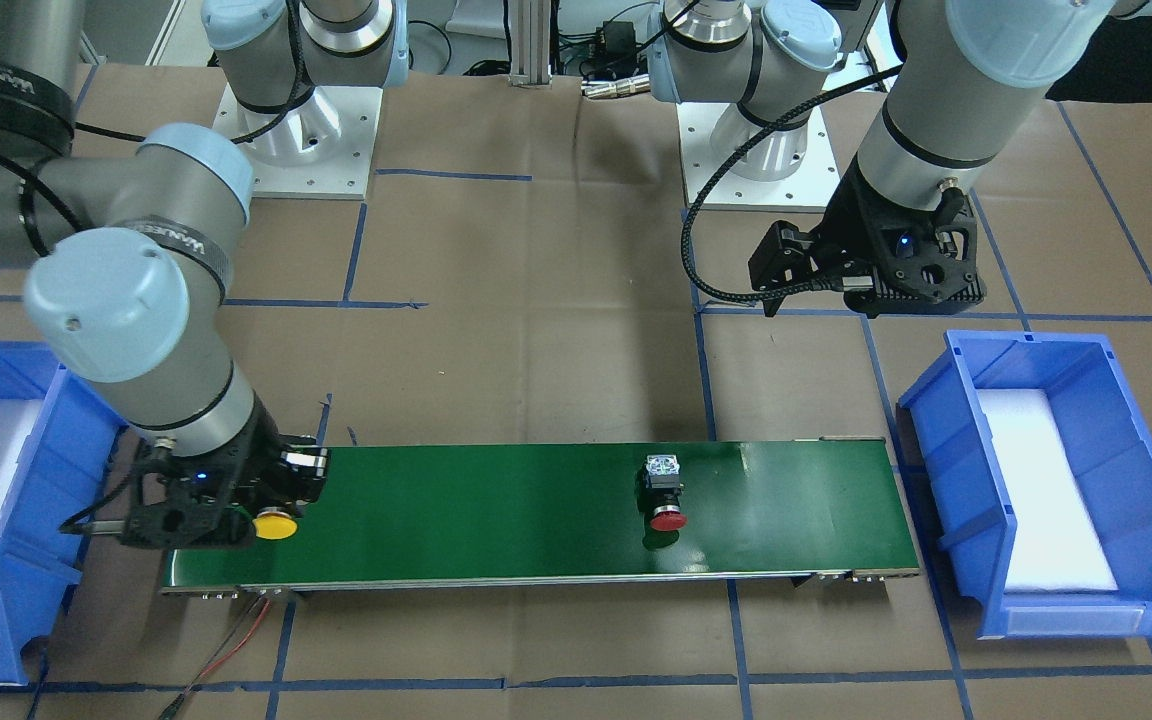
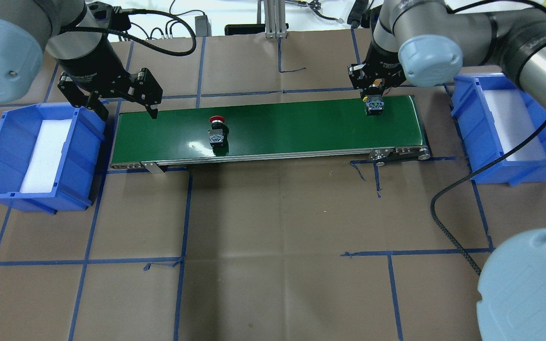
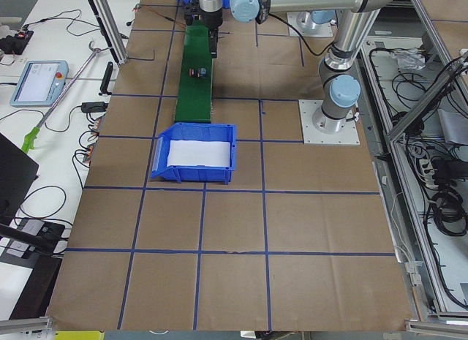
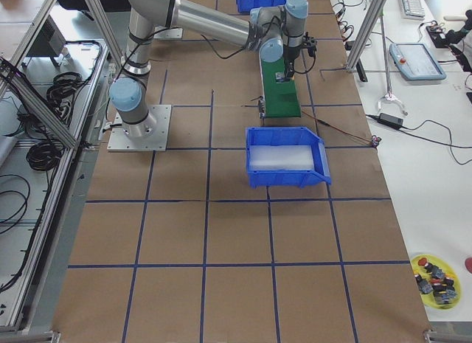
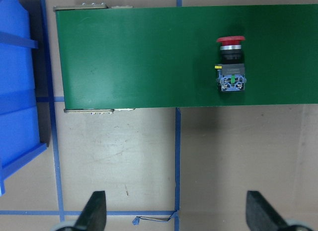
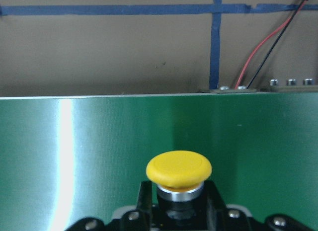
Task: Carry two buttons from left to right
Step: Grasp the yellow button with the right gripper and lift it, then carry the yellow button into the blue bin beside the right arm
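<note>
Since my right claw (image 2: 374, 97) is closed on the yellow button (image 6: 179, 169) at the belt's (image 2: 292, 128) right end, I should lift straight up before swinging to the bin (image 2: 467, 124) beyond that end. My left claw (image 2: 126, 110) hangs wide open and empty over the bare table beside the belt's left end. The red button (image 2: 217, 130) lies on the belt, left of its middle.

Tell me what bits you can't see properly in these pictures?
Yellow mushroom-cap push button: right wrist view, the right hand covers its black body; whether it grips is hidden.
Small parts on the yellow-green plate: exterior right view, too small to name.
Blue plastic bin beside the right arm: front-facing view, cut by the edge.
</note>
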Controlling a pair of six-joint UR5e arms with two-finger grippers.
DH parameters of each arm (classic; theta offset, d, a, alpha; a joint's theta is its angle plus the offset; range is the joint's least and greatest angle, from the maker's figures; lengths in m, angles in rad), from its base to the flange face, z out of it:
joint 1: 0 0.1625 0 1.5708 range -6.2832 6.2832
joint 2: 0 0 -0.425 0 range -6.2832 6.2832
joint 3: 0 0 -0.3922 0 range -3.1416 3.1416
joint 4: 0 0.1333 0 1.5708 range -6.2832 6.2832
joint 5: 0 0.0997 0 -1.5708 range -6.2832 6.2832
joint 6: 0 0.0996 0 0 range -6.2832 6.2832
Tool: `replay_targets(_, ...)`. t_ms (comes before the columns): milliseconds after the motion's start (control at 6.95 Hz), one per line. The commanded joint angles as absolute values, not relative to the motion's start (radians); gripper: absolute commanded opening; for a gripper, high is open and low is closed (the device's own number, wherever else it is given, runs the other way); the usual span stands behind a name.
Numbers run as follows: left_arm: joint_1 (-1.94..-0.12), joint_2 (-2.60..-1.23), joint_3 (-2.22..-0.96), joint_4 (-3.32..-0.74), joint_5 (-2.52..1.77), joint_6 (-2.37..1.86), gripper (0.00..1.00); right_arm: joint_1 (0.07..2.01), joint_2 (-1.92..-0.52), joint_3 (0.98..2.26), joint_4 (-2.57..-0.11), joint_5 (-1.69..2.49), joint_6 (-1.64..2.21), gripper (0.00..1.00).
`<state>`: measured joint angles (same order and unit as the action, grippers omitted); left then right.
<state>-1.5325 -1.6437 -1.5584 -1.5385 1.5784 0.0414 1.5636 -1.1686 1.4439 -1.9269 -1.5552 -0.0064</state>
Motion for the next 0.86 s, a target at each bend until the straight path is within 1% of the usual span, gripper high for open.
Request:
replay_targets(0, -1.532, -1.643, -1.559, -1.539, 1.578, 0.041, 1.00, 1.398, -1.173, 1.262, -1.768, -1.554, -0.168, 0.05)
replay_targets(144, -1.532, -1.641, -1.560, -1.539, 1.577, 0.041, 1.00, 1.311, -1.169, 1.223, -1.722, -1.554, -0.292, 0.05)
replay_targets(432, -1.532, -1.643, -1.559, -1.539, 1.577, 0.041, 1.00, 1.163, -1.160, 1.232, -1.721, -1.557, -0.465, 0.05)
replay_targets(576, -1.532, -1.643, -1.559, -1.539, 1.577, 0.041, 1.00, 1.117, -1.164, 1.283, -1.735, -1.551, -0.509, 0.05)
replay_targets(720, -1.532, -1.643, -1.555, -1.539, 1.577, 0.041, 1.00, 1.085, -1.172, 1.361, -1.771, -1.552, -0.517, 0.04)
